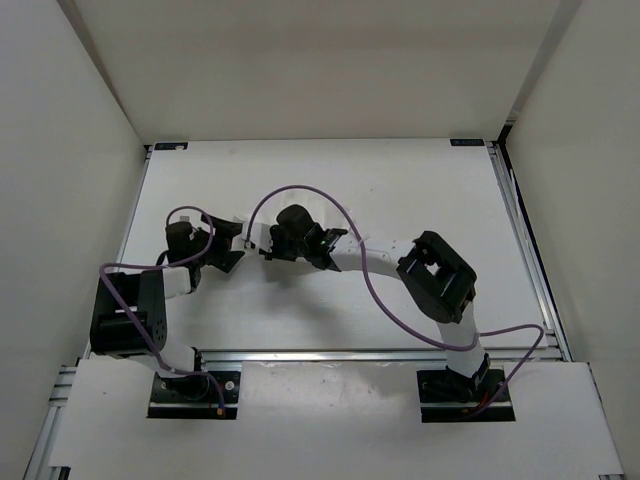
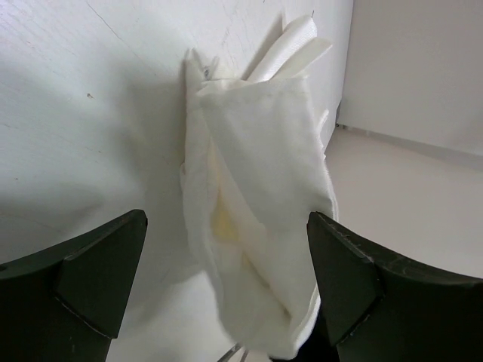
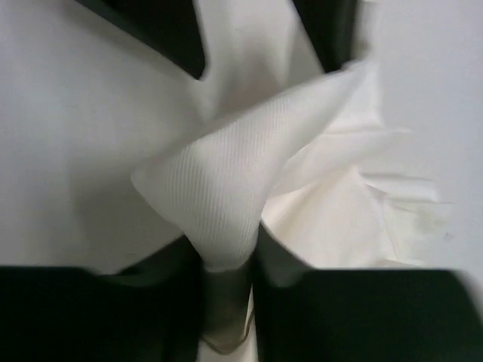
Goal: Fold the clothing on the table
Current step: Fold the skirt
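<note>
The clothing (image 2: 256, 196) is a bunched white garment standing up in folds off the white table (image 1: 400, 190). It shows only faintly between the two wrists in the top view, as the clothing (image 1: 237, 230). My left gripper (image 2: 226, 226) is open, its dark fingers (image 2: 98, 279) on either side of the bundle and not pressing it. My right gripper (image 3: 230, 294) has its jaws pinched on a ribbed fold of the clothing (image 3: 226, 196). From above, the left gripper (image 1: 226, 250) and right gripper (image 1: 256, 245) face each other closely, left of the table's middle.
White walls enclose the table on three sides. A metal rail (image 1: 330, 355) runs along the near edge and another rail (image 1: 528, 260) down the right side. Purple cables (image 1: 300, 188) loop above both wrists. The left gripper's dark fingers (image 3: 151, 30) fill the top of the right wrist view.
</note>
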Robot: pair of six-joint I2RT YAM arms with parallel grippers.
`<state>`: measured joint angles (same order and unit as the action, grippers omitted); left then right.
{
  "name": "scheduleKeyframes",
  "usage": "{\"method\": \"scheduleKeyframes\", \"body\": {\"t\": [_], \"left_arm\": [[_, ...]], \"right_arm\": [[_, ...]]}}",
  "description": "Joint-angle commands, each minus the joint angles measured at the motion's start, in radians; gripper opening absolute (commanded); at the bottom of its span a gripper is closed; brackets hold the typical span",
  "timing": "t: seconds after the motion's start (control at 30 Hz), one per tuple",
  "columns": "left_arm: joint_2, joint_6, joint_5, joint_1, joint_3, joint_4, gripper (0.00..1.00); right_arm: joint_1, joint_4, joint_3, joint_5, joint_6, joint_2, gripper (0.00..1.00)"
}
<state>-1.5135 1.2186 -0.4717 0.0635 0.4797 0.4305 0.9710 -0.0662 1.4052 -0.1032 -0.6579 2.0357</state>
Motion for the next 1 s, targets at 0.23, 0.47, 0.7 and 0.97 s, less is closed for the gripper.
{"method": "scheduleKeyframes", "body": {"t": [0.23,0.47,0.7,0.97], "left_arm": [[0.088,0.005,-0.019,0.041,-0.071,0.025,0.99],[0.137,0.027,0.002,0.042,-0.133,0.040,0.98],[0.036,0.071,0.028,-0.050,-0.063,0.102,0.99],[-0.069,0.110,0.056,-0.185,0.063,0.125,0.98]], "right_arm": [[-0.148,-0.091,0.129,0.361,0.338,-0.083,0.00],[-0.399,0.061,0.056,0.351,0.730,-0.372,0.00],[-0.580,0.204,-0.311,0.329,0.950,-0.629,0.00],[-0.796,0.394,-0.561,0.220,1.176,-0.746,0.00]]}}
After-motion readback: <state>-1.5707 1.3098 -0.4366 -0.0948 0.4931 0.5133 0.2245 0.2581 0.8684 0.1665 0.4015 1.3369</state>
